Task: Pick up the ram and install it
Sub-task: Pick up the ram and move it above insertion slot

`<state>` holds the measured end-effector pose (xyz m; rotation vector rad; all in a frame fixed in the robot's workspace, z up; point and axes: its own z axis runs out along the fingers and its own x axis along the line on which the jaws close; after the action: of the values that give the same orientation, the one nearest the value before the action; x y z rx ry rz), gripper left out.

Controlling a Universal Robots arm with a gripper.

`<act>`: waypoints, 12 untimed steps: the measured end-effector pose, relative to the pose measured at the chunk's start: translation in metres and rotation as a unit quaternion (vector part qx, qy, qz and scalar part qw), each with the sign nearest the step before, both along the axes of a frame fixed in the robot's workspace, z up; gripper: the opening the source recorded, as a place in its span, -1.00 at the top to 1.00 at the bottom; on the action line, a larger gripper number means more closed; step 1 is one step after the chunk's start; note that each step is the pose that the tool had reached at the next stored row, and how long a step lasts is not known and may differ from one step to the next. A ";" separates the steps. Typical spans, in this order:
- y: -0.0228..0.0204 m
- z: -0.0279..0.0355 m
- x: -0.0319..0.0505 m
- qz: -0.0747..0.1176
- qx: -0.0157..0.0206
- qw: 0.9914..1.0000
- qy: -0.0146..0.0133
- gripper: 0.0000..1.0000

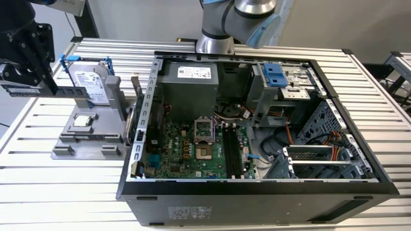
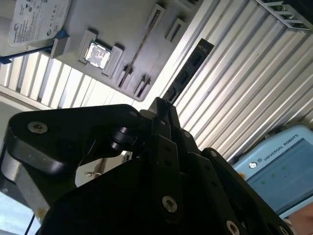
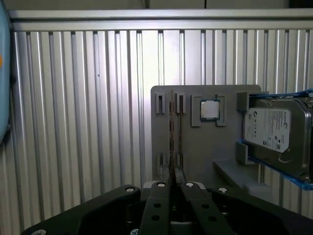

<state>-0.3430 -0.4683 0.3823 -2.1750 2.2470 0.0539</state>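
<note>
Fingers (image 3: pixel 157 208) pinch the ram (image 2: pixel 188 68) near its middle, held raised over the slatted tabletop (image 1: pixel 38 144), to the exterior view's left of the open computer case (image 1: pixel 257 202). Nearby sit the grey holder (image 1: pixel 86 139), hard drive (image 1: pixel 90 84) and processor (image 1: pixel 82 121).

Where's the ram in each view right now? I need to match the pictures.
Exterior view: the ram is held horizontal, far on the exterior view's left.
Second wrist view: the ram juts out from the fingers.
First wrist view: the ram is edge-on, a thin line running out from between the fingers.
Shared landmark: the square processor chip.
</note>
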 end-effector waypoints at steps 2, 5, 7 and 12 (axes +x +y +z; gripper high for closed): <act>0.0000 0.0001 0.0000 0.000 0.000 1.000 0.000 1.00; 0.0000 0.0003 0.0000 0.000 0.000 1.000 0.000 1.00; 0.0000 0.0005 0.0012 0.000 0.000 1.000 0.000 1.00; 0.0000 0.0004 0.0144 0.000 0.000 1.000 0.000 1.00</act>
<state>-0.3286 -0.4683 0.3826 -2.1753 2.2475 0.0546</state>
